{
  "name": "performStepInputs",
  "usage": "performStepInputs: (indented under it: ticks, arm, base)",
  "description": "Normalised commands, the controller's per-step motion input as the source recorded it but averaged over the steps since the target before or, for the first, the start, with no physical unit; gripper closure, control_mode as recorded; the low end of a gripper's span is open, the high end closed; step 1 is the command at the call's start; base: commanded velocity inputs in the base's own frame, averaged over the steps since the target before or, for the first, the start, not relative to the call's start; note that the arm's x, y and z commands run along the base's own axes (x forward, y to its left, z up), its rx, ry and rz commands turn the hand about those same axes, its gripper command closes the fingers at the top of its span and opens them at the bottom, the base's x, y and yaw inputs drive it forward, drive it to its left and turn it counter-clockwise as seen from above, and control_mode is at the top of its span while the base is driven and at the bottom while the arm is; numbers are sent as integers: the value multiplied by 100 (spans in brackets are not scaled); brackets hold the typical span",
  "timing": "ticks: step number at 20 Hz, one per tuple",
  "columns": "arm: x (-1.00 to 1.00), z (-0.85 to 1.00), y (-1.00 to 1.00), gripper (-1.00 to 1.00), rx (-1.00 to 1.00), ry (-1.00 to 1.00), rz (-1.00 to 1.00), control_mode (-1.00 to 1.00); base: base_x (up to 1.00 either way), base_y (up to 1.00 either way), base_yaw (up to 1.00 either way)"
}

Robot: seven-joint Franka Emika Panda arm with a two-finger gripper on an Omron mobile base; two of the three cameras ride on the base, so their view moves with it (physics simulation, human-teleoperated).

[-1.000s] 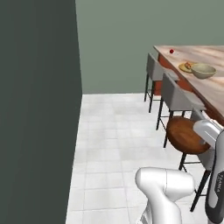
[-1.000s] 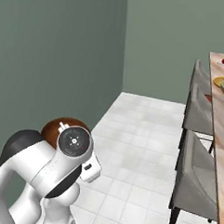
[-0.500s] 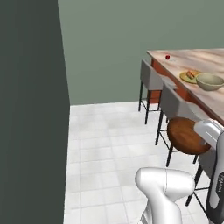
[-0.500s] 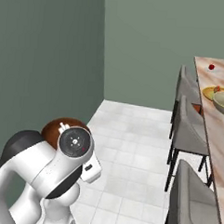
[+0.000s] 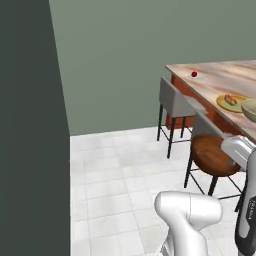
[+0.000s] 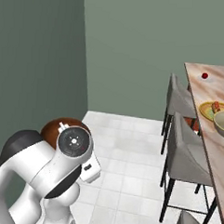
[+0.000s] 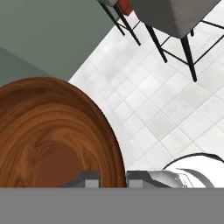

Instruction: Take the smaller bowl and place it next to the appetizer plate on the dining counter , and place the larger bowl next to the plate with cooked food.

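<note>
The smaller bowl (image 7: 52, 135) is cut off by the left and bottom edges of the hand view, and its rim runs between the two dark finger tips, so the gripper (image 7: 113, 177) is clamped on that rim; in the right base view only a brown sliver of it (image 6: 55, 127) shows behind the arm's joint. The arm is folded low and close to the base. On the dining counter (image 5: 220, 82) the appetizer plate is too pale to make out — only its red morsel shows near the far end. The plate with cooked food (image 6: 210, 111) touches the larger bowl (image 6: 223, 124), cut by the frame edge. Grey chairs (image 6: 186, 157) line the counter's side; open white tile floor (image 5: 120, 175) lies leftward.
</note>
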Motion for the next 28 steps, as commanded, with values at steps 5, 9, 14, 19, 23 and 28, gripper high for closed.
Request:
performStepInputs:
  ticks: [5,9,14,19,23,28]
  arm:
    - [0,0,0,100,0,0,0,100]
    - [0,0,0,100,0,0,0,100]
    - [0,0,0,100,0,0,0,100]
    - [0,0,0,100,0,0,0,100]
    - [0,0,0,100,0,0,0,100]
    - [0,0,0,100,0,0,0,100]
  base:
    - [100,27,-21]
    - [100,26,-23]
    - [100,30,-23]
    - [100,27,-26]
    - [100,26,-33]
    - [85,29,-42]
